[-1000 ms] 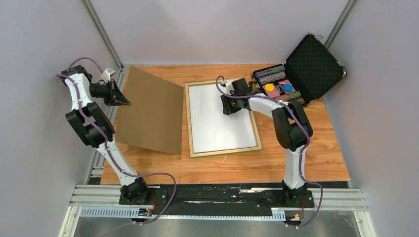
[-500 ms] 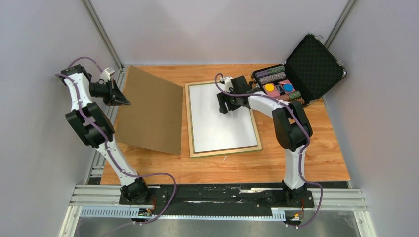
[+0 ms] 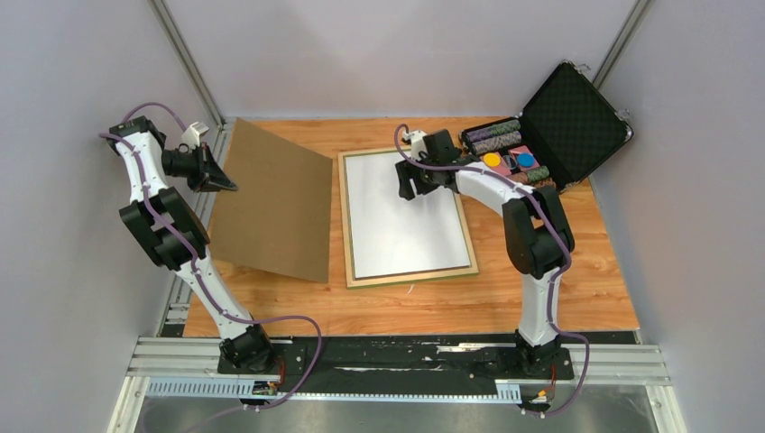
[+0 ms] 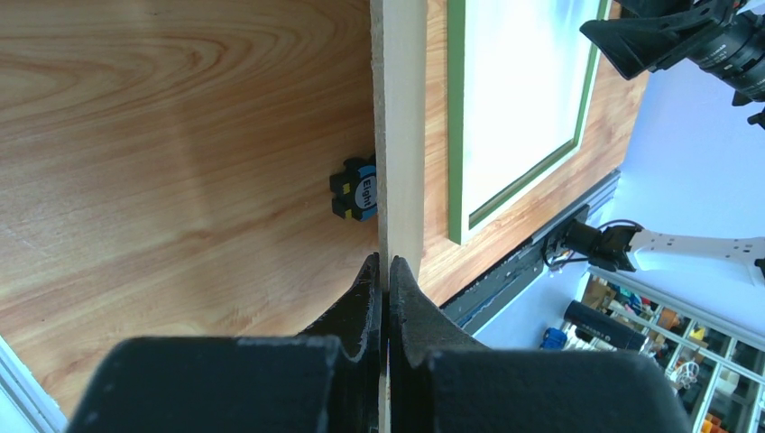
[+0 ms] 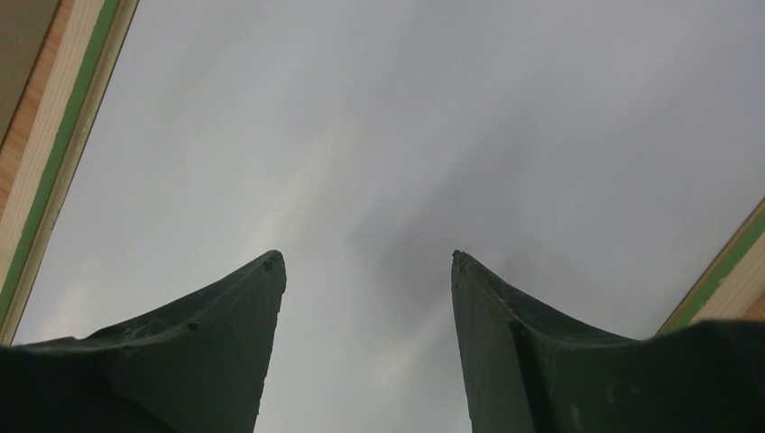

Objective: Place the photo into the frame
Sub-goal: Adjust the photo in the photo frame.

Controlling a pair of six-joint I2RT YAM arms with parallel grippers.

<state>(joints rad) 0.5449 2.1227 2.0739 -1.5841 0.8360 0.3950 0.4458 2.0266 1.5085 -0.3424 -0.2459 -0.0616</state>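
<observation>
Right gripper (image 3: 405, 191), its dark tapered jaws spread and holding nothing, hovered over the far half of the photo (image 3: 406, 236). The photo lay white side up, flat and smooth, inside the frame (image 3: 413, 276) at the centre of the table (image 3: 433, 311). Thin green and pale-wood rails bordered the sheet. Left gripper (image 3: 224, 187) was clenched on the left edge of a plain brown backing board (image 3: 275, 212), which tilted up with its right edge just beside the frame. A strip of wood-grain tabletop ran along the near edge. An open black case (image 3: 564, 122) stood at the far right corner.
</observation>
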